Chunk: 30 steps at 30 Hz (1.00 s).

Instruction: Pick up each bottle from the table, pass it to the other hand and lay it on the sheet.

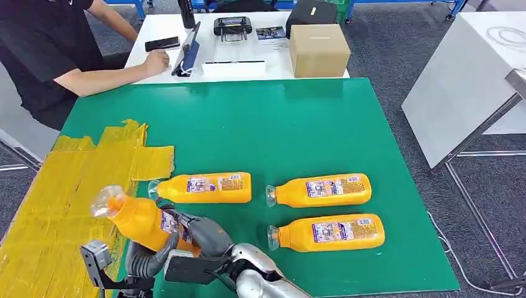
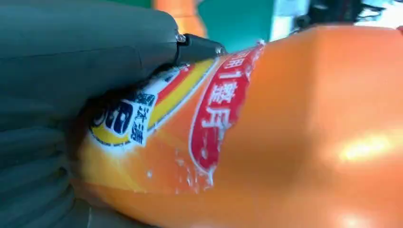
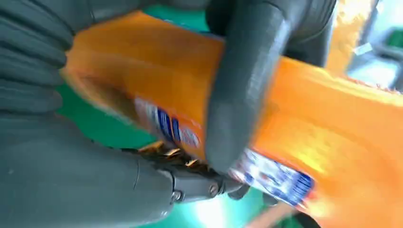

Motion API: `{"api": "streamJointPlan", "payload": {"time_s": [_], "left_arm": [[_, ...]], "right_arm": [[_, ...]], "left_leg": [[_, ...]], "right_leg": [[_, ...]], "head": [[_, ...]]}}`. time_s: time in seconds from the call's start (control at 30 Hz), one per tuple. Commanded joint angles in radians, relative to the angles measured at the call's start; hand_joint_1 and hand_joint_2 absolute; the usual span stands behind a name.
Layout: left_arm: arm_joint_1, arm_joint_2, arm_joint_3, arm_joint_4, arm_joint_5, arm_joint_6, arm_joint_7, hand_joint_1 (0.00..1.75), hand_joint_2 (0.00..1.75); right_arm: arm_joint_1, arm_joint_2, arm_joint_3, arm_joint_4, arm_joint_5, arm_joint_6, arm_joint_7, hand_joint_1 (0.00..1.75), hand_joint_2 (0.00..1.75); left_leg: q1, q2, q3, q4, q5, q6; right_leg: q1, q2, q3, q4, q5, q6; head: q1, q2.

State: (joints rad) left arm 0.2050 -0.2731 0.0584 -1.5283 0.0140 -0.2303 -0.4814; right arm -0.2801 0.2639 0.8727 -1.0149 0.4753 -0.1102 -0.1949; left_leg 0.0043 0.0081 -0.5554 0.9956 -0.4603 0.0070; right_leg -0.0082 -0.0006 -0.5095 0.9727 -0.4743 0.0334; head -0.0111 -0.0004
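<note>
The orange bottle (image 1: pixel 139 220) was held by both the right hand (image 1: pixel 201 239) and, it seemed, the left hand (image 1: pixel 146 261), mid-pass; next, the right hand's hold should be let go.

Three bottles lie on their sides on the mat (image 1: pixel 279 124): one bottle (image 1: pixel 201 187) nearest the sheet (image 1: pixel 56 198), a second bottle (image 1: pixel 319 190) to its right, a third bottle (image 1: pixel 327 233) in front of that one; the sheet lies at the mat's left edge; a box (image 1: pixel 319 49) sits on the table (image 1: pixel 161 28) behind the mat.
</note>
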Motion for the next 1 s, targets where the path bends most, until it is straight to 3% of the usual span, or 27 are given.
{"api": "streamJointPlan", "payload": {"time_s": [0.03,0.2,0.4,0.5,0.6,0.63,0.8,1.0], "left_arm": [[-0.046,0.051,0.073,-0.190,-0.209,0.191,-0.038,1.75,1.75],[-0.054,0.066,0.102,-0.230,-0.287,0.239,-0.045,1.75,1.75],[-0.083,0.090,0.118,-0.233,-0.701,0.532,-0.046,1.75,1.75],[-0.083,0.090,0.118,-0.233,-0.701,0.532,-0.046,1.75,1.75],[-0.088,0.115,0.115,-0.195,-0.954,0.673,-0.002,1.75,1.75],[-0.089,0.141,0.107,-0.163,-1.062,0.711,0.034,1.75,1.75],[-0.094,0.216,0.089,-0.028,-1.299,0.793,0.120,1.75,1.75],[-0.099,0.228,0.084,0.008,-1.323,0.804,0.127,1.75,1.75]], "right_arm": [[-0.011,-0.159,-0.211,-0.336,0.016,-0.013,0.043,0.00,0.00],[-0.022,-0.183,-0.260,-0.369,0.026,0.019,0.048,0.00,0.00],[-0.002,-0.199,-0.280,-0.395,0.066,0.033,0.052,0.00,0.00],[-0.002,-0.199,-0.280,-0.395,0.066,0.033,0.052,0.00,0.00],[-0.023,-0.211,-0.271,-0.377,0.062,0.045,0.058,0.00,0.00],[-0.037,-0.218,-0.273,-0.364,0.055,0.055,0.062,0.00,1.75],[-0.132,-0.245,-0.274,-0.260,0.026,0.109,0.100,0.00,1.75],[-0.157,-0.247,-0.278,-0.232,0.017,0.118,0.100,0.00,1.75]], "left_leg": [[0.004,-0.004,0.002,0.001,-0.001,0.000],[0.001,-0.004,-0.001,0.001,0.001,0.001],[0.001,-0.004,0.001,0.000,0.001,0.001],[0.001,-0.004,0.001,0.000,0.001,0.001],[0.001,-0.003,0.002,0.000,0.001,0.001],[0.000,-0.002,0.001,0.000,0.001,0.001],[0.001,-0.002,0.003,-0.002,0.002,0.001],[0.000,-0.002,0.002,-0.001,0.002,0.001]], "right_leg": [[0.004,-0.002,0.005,-0.003,0.000,-0.001],[0.001,-0.004,0.000,0.000,0.001,0.000],[0.002,-0.004,0.003,-0.001,0.000,0.000],[0.001,-0.003,0.003,-0.002,0.001,0.000],[0.002,-0.002,0.003,-0.002,0.001,0.000],[0.001,-0.001,0.001,-0.001,0.001,0.000],[0.002,-0.001,0.004,-0.003,0.002,-0.001],[0.001,-0.002,0.003,-0.002,0.001,0.000]], "head": [[0.001,0.000],[0.000,0.000],[0.000,0.000],[0.000,0.000],[0.000,0.000],[0.000,0.000],[0.000,0.000],[0.000,0.000]]}}
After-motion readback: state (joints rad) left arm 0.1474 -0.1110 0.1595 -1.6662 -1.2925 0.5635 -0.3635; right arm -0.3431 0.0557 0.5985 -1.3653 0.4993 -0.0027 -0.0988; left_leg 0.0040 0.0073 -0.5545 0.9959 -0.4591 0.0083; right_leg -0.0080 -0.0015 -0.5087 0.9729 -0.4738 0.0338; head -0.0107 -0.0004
